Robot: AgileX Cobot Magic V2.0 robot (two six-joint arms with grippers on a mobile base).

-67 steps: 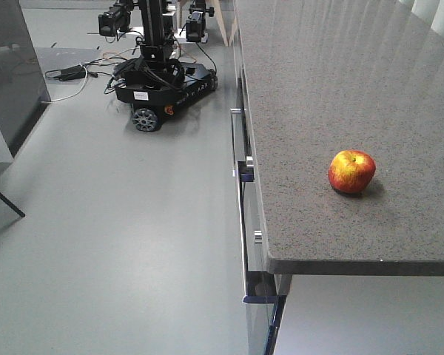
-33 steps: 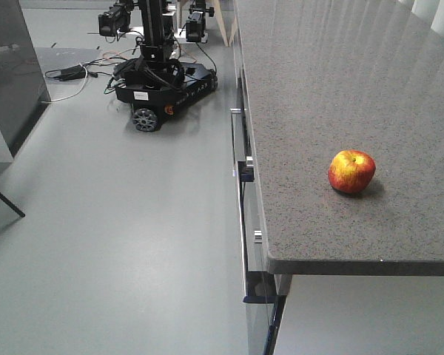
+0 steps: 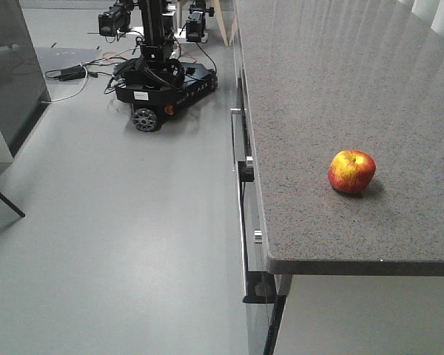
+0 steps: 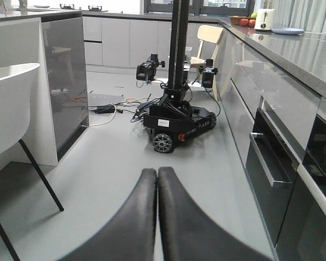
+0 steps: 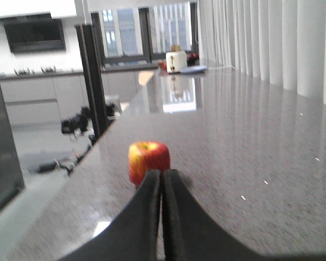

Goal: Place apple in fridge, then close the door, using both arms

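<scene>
The apple (image 3: 351, 171) (red with yellow patches) rests on the grey speckled counter (image 3: 318, 81), near the end closest to the exterior camera. The right gripper (image 5: 162, 175) is low over the counter with its fingers pressed together and nothing between them, the apple lying beyond the tips. The left gripper (image 4: 156, 173) is likewise pressed together and empty, above the floor, facing the black wheeled base (image 4: 176, 122).
</scene>
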